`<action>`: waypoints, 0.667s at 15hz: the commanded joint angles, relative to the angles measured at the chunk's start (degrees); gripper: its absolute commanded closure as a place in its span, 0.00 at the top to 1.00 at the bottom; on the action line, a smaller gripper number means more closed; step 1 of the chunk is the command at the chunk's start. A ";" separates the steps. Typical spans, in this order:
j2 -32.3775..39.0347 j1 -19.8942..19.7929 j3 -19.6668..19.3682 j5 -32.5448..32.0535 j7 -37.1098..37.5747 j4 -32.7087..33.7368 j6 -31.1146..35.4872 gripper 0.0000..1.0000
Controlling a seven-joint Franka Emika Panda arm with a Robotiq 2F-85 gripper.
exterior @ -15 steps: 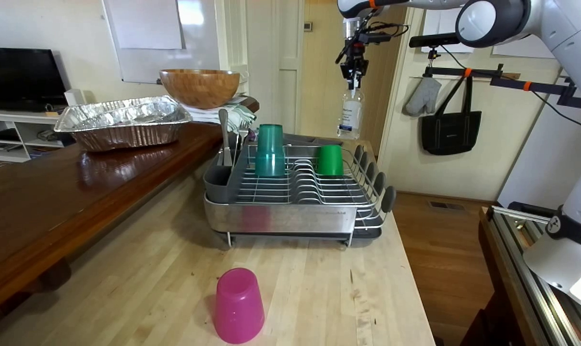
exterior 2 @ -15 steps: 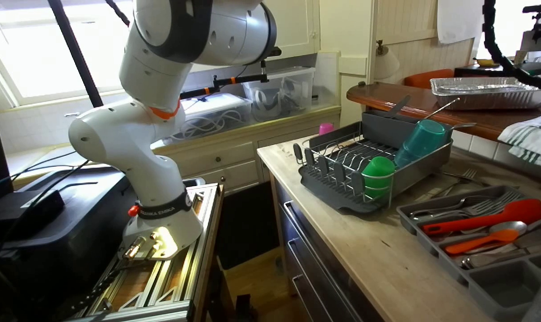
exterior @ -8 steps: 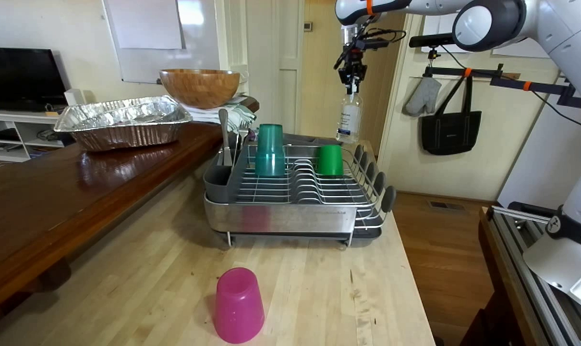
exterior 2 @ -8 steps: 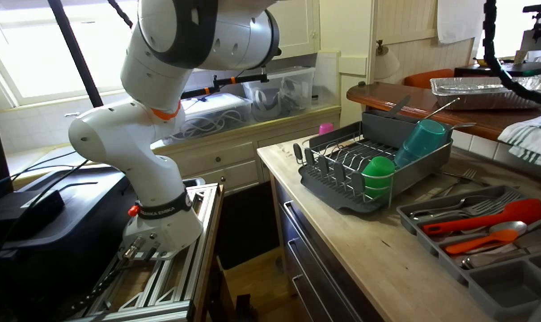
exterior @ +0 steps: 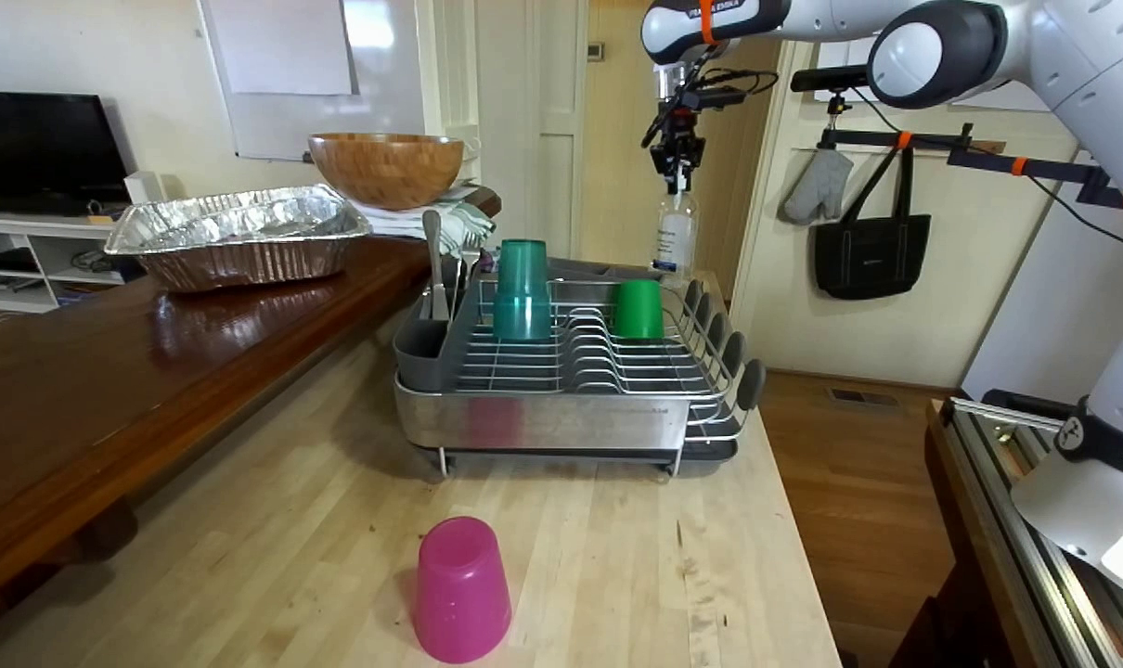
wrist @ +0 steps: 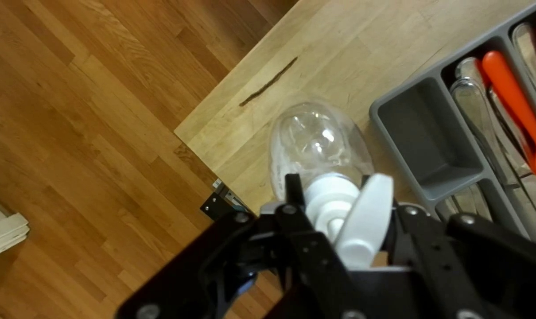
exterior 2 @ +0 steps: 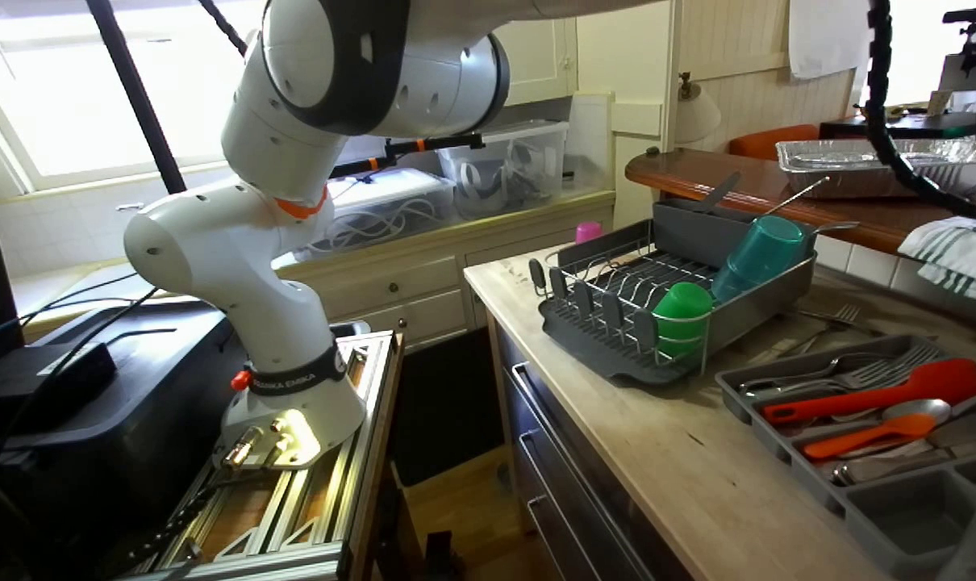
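The hand [exterior: 679,183] is closed on the neck of a clear plastic bottle with a white pump top [wrist: 314,137], which it holds nearly upright beneath itself, over the pale wooden desk [wrist: 347,57]. Whether the base touches the desk cannot be established. Principal hazard: the desk's edge and corner show just to one side of the hand, brown plank floor [wrist: 95,133] below — a release too far that way could leave the base overhanging and drop the bottle. Second: a grey plastic cutlery tray [wrist: 427,128] sits close on the hand's opposite side; if lowered off line, the base could land on its rim and tip. Third: the grip takes only the narrow neck, so any knock lower down would probably swing or twist the body between the black fingers [wrist: 293,190]. Fourth: the white spout [wrist: 367,217] appears to overlap one finger in the wrist view — on release it could snag and drag the bottle over, and downward pressure might work the pump. Lesser concern: a silver and grey wire dish rack [exterior: 543,422], holding a bright green plastic cup [exterior: 638,310], stands further from the hand; a wide sweep there could topple the cup.
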 commanded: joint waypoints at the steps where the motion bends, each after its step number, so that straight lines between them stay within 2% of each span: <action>1: 0.52 0.37 -0.24 -0.30 0.90 0.12 0.78 0.12; 3: 0.59 0.29 -0.21 -0.16 0.90 0.12 0.47 0.12; 4: 0.56 0.20 -0.15 -0.04 0.83 0.19 0.14 0.55; 10: -2.19 0.34 -1.38 -1.61 -0.03 1.01 -4.36 0.98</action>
